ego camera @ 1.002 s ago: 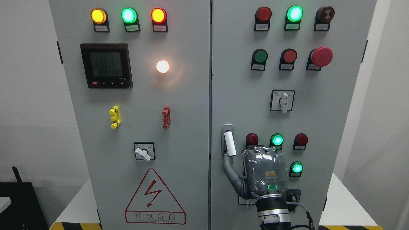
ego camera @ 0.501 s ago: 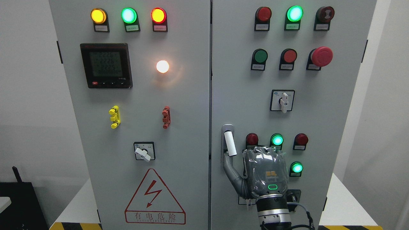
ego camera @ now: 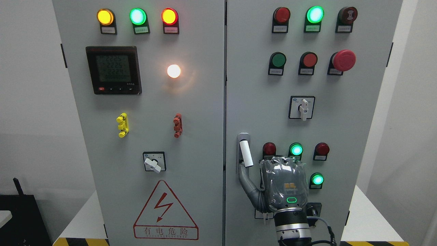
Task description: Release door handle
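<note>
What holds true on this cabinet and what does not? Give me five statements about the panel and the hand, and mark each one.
1. The door handle is on the right door. True.
2. The right hand is at the cabinet's upper left. False: it is low on the right door, just right of the handle.
3. The three lamps atop the left door all glow green. False: only the middle one is green; the outer two glow yellow and orange-red.
4. The red mushroom button is on the right door, upper right. True.
5. The warning triangle is on the right door. False: it is low on the left door.
</note>
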